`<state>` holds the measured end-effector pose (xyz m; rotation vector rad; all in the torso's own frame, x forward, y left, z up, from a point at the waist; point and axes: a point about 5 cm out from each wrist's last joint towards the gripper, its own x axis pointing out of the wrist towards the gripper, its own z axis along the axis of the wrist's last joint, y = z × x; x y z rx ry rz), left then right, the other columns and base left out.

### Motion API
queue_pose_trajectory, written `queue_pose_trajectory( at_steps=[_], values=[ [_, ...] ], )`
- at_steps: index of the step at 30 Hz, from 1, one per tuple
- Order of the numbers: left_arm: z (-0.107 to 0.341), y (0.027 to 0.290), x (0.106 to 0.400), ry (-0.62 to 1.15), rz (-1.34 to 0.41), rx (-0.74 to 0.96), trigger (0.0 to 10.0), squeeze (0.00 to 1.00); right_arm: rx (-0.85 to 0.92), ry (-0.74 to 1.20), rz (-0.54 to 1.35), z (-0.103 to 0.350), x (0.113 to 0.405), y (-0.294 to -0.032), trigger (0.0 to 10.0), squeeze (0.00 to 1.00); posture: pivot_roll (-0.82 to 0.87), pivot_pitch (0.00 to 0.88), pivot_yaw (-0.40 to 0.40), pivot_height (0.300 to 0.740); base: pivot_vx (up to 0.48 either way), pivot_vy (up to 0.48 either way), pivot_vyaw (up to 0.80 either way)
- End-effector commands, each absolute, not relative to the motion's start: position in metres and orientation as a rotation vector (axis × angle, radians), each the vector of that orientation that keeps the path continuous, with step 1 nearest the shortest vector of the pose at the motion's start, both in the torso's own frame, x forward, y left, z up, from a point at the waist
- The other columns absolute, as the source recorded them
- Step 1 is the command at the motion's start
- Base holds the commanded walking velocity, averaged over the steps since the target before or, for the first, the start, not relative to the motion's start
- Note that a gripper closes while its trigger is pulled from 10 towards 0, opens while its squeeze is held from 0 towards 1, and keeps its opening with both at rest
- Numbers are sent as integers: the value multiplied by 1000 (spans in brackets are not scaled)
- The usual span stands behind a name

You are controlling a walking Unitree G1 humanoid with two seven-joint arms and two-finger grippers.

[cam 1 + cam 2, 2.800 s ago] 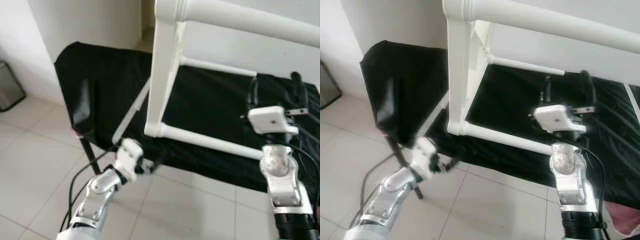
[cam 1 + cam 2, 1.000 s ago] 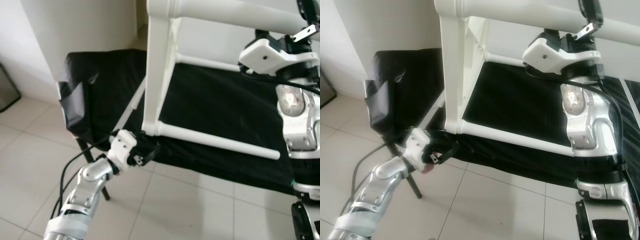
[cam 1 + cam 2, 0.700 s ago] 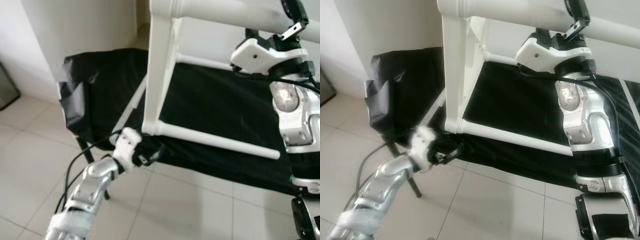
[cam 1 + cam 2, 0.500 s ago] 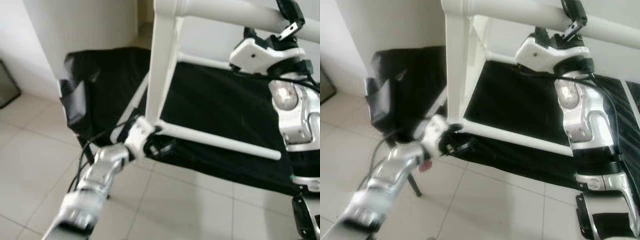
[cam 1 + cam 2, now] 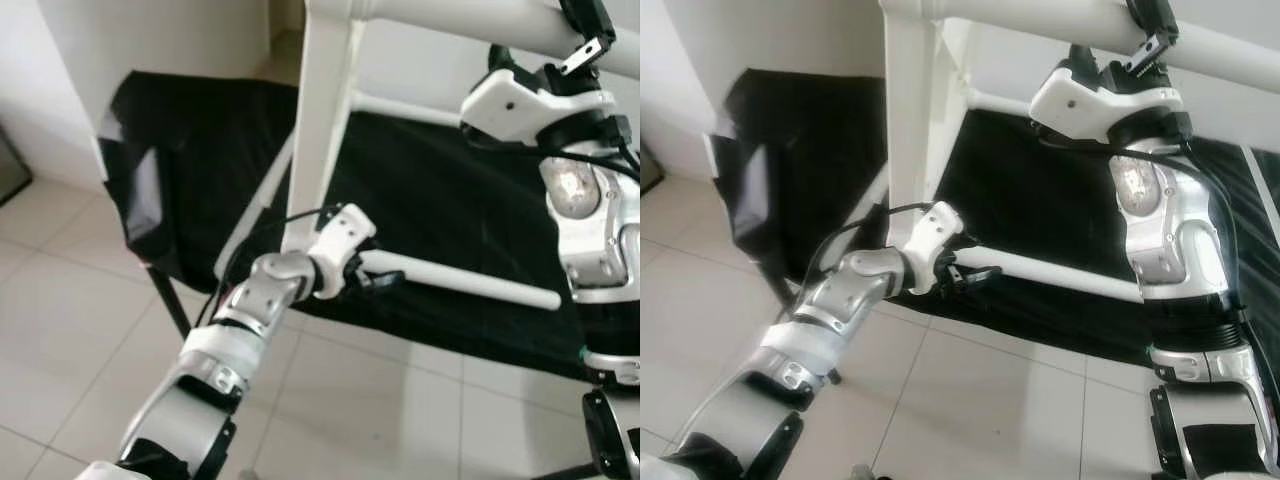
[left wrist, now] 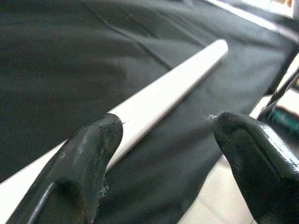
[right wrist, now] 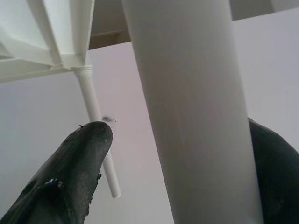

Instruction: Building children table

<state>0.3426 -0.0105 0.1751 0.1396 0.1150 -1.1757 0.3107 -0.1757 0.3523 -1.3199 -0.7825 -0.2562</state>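
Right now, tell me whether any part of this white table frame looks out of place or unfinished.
Yes: the lower white rod is joined to the upright leg at one end only. Its other end hangs free over the black cloth. The left gripper is open near that rod, and the right gripper is at the top rail.

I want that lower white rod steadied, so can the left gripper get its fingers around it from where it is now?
Probably yes. The left gripper is open right at the lower white rod, which lies beyond one finger, with only the black cloth beneath.
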Motion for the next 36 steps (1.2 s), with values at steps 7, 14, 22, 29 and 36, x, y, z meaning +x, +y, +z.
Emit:
queue_pose_trajectory(
  at_steps=[7, 14, 22, 29, 36],
  values=[
    [207, -16, 375, 97, -718, -135, 10000, 0, -1329, -701, -208, 339, 311, -177, 588, 0, 1, 190, -9, 740, 0, 0, 0],
    [212, -2, 388, 126, -520, -342, 10000, 0, -1312, -671, -227, 341, 308, -183, 0, 0, -11, 205, -6, 740, 0, 0, 0],
    [174, 8, 384, 247, -400, -436, 10000, 0, -1218, -654, -291, 359, 306, -187, 0, 0, -41, 231, 1, 740, 0, 0, 0],
    [151, 19, 383, 306, -243, -432, 10000, 0, -1081, -666, -280, 370, 305, -180, 0, 0, -51, 241, 7, 740, 0, 0, 0],
    [212, 105, 416, 39, 94, -214, 10000, 0, -658, -741, -342, 406, 283, -205, 0, 0, -61, 250, 23, 740, 0, 0, 0]
  ],
)
